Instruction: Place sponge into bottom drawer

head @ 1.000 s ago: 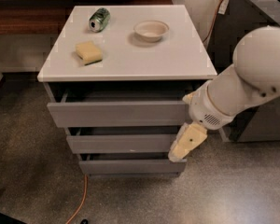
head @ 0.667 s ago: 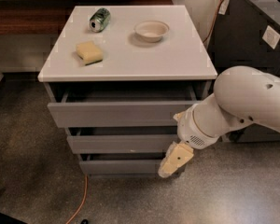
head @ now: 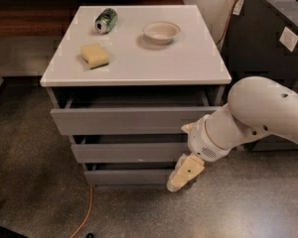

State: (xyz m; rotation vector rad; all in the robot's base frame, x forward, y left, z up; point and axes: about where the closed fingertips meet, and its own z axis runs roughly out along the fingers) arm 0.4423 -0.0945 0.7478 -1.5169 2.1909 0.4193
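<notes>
The pale yellow sponge [head: 94, 55] lies on the white cabinet top [head: 188, 58], left of the middle. The bottom drawer [head: 129, 176] is the lowest grey front, standing out slightly from the cabinet. My gripper [head: 181, 175] hangs from the white arm at the right end of the bottom drawer's front, pointing down to the left. It holds nothing that I can see.
A green can [head: 105, 20] lies on its side at the back left of the top. A white bowl [head: 161, 31] stands at the back middle. The top drawer [head: 124, 120] and middle drawer [head: 129, 151] stand slightly out. A dark cabinet [head: 268, 38] is at the right. An orange cable [head: 84, 217] runs on the floor.
My arm has swung down and to the left, bringing the gripper from beside the middle drawer to the right end of the bottom drawer's front.
</notes>
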